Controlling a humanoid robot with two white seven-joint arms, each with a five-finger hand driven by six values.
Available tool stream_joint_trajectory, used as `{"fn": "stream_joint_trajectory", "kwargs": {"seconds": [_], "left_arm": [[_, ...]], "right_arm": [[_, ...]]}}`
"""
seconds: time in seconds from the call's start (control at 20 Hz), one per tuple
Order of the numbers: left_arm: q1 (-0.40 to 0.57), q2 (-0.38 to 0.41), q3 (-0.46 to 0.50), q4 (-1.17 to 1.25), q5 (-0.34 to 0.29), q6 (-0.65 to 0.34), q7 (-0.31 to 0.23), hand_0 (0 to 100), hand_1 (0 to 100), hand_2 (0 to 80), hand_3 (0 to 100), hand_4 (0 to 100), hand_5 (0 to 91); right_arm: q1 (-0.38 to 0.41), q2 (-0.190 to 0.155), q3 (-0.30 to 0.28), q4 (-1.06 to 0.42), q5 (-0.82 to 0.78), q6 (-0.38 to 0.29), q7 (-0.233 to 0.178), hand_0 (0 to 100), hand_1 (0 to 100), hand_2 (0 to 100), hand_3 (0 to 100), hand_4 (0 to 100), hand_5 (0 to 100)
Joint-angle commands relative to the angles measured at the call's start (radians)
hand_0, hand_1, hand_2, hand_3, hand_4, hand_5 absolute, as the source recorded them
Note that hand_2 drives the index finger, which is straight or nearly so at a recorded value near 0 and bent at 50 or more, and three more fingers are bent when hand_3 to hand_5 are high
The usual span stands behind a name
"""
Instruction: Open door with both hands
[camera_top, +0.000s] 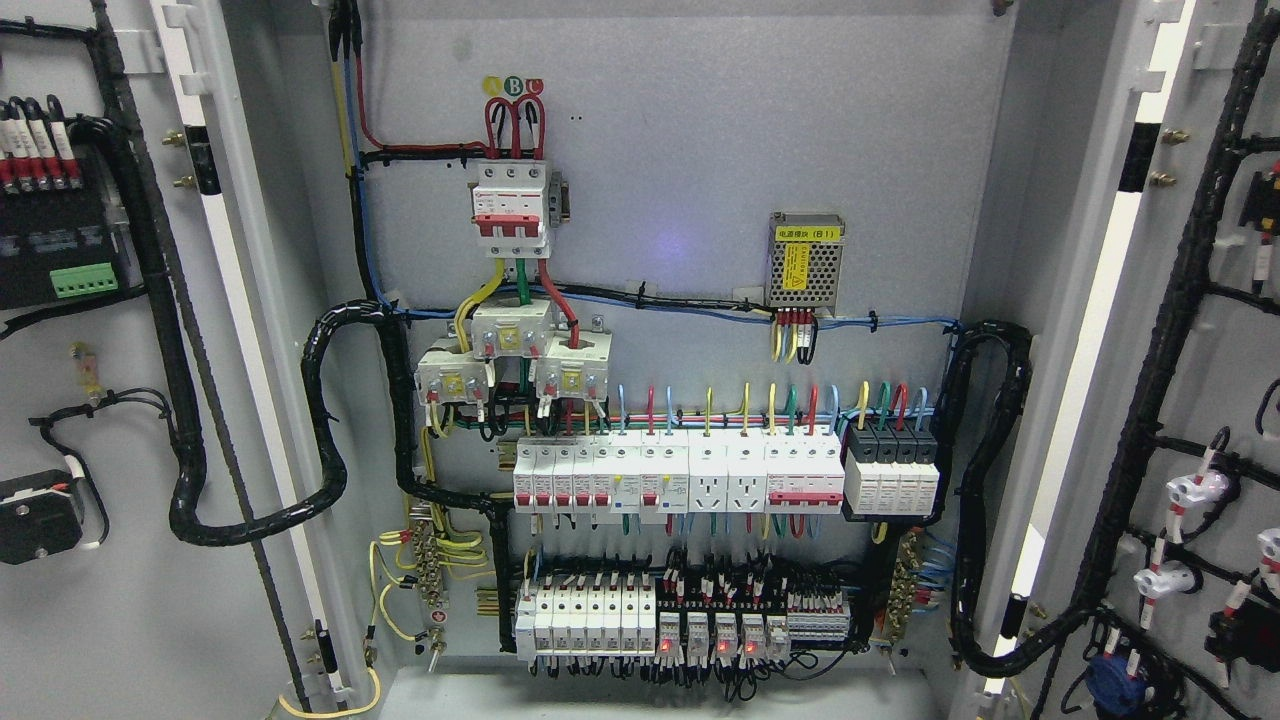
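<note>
Both flat grey metal doors, the left door (120, 620) and right door (1210, 380), stand swung wide beside the boxy cabinet (680, 140); glossy white breakers (680, 475) line its middle; neither hand shows.

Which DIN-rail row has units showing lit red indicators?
The bottom row: several small modules near its middle show glowing red lights. The middle breaker row has red handles and wires, but nothing lit.

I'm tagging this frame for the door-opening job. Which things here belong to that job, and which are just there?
Part of the job:
left door, swung open
right door, swung open

Just there:
main breaker
power supply box
row of breakers
black cable bundles

Neither robot hand is in view.
</note>
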Motion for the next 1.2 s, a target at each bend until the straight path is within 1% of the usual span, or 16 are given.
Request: {"fn": "stream_joint_trajectory", "kwargs": {"seconds": [0.0,0.05,0.1,0.15,0.2,0.25,0.3,0.35,0.4,0.5,0.6,0.7,0.85,0.95,1.15], "left_arm": [[-0.072,-0.136,-0.042,0.784,0.020,-0.396,0.000,0,0,0.0,0,0,0.0],[-0.075,-0.137,-0.034,0.784,0.047,-0.236,0.000,0,0,0.0,0,0,0.0],[-0.075,-0.142,-0.034,0.784,0.070,-0.066,-0.002,0,0,0.0,0,0,0.0],[-0.077,-0.151,-0.034,0.782,0.090,0.103,-0.008,0,0,0.0,0,0,0.0],[-0.077,-0.156,-0.033,0.781,0.101,0.253,-0.018,0,0,0.0,0,0,0.0],[-0.077,-0.159,-0.031,0.781,0.107,0.372,-0.028,0,0,0.0,0,0,0.0],[-0.077,-0.159,-0.030,0.779,0.116,0.452,-0.035,0,0,0.0,0,0,0.0],[-0.077,-0.163,-0.030,0.781,0.130,0.497,-0.044,0,0,0.0,0,0,0.0],[-0.079,-0.171,-0.030,0.781,0.144,0.520,-0.055,0,0,0.0,0,0,0.0],[-0.082,-0.173,-0.030,0.781,0.172,0.564,-0.069,0,0,0.0,0,0,0.0],[-0.086,-0.174,-0.030,0.779,0.184,0.656,-0.071,0,0,0.0,0,0,0.0],[-0.086,-0.174,-0.028,0.761,0.190,0.715,-0.072,0,0,0.0,0,0,0.0],[-0.088,-0.176,-0.017,0.753,0.244,0.721,-0.071,0,0,0.0,0,0,0.0],[-0.086,-0.176,-0.017,0.753,0.250,0.721,-0.071,0,0,0.0,0,0,0.0],[-0.088,-0.174,-0.020,0.730,0.249,0.709,-0.058,0,0,0.0,0,0,0.0]], "right_arm": [[-0.108,0.126,0.091,0.755,0.037,0.230,-0.014,0,0,0,0,0,0],[-0.112,0.128,0.070,0.753,0.038,0.321,-0.020,0,0,0,0,0,0],[-0.126,0.129,0.048,0.755,0.038,0.401,-0.048,0,0,0,0,0,0],[-0.140,0.134,0.042,0.755,0.042,0.467,-0.097,0,0,0,0,0,0],[-0.149,0.140,0.042,0.755,0.042,0.518,-0.158,0,0,0,0,0,0],[-0.161,0.140,0.040,0.755,0.042,0.556,-0.221,0,0,0,0,0,0],[-0.171,0.142,0.039,0.755,0.042,0.584,-0.276,0,0,0,0,0,0],[-0.178,0.145,0.039,0.755,0.042,0.604,-0.311,0,0,0,0,0,0],[-0.189,0.148,0.039,0.755,0.042,0.621,-0.330,0,0,0,0,0,0],[-0.195,0.149,0.037,0.755,0.042,0.648,-0.336,0,0,0,0,0,0],[-0.195,0.157,0.039,0.755,0.042,0.655,-0.336,0,0,0,0,0,0],[-0.195,0.157,0.039,0.755,0.042,0.656,-0.338,0,0,0,0,0,0],[-0.214,0.158,0.036,0.755,0.042,0.662,-0.338,0,0,0,0,0,0],[-0.215,0.160,0.032,0.755,0.042,0.673,-0.338,0,0,0,0,0,0],[-0.215,0.163,0.032,0.755,0.042,0.673,-0.338,0,0,0,0,0,0]]}}
